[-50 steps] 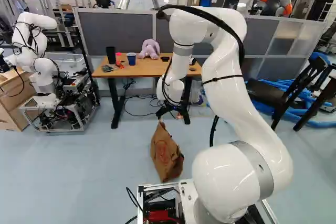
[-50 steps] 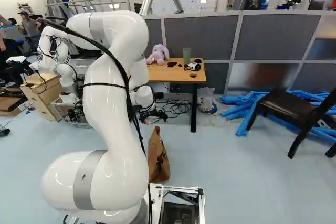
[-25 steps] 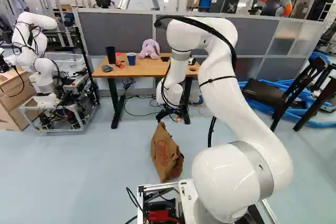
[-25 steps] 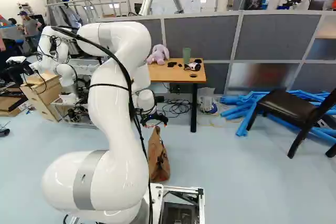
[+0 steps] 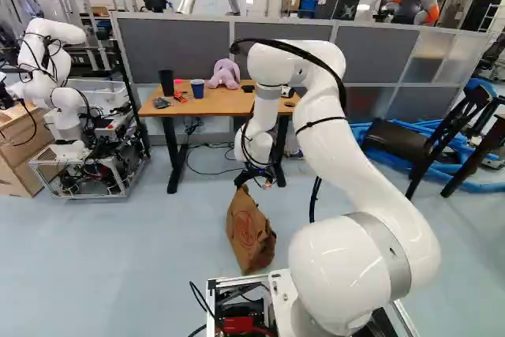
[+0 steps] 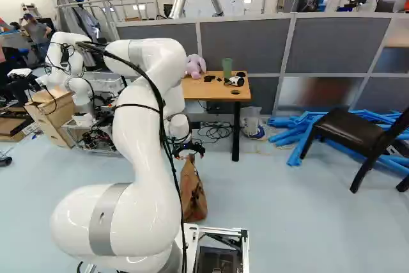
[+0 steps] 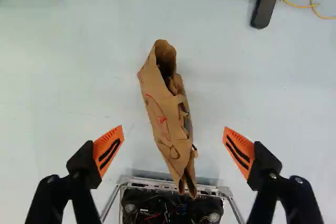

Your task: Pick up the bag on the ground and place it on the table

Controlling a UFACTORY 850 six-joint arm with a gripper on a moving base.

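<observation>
In the left base view, there's the bag [image 5: 251,234] on the floor [image 5: 118,258], between my base [image 5: 276,278] and the table [image 5: 207,103]! Across to the right base view, and here's my gripper [image 6: 190,149], hanging over the top of the bag, near the table. And the wrist view has my fingers [image 7: 109,150] spread wide, the bag below showing in the gap between them, its open mouth up towards me!
</observation>
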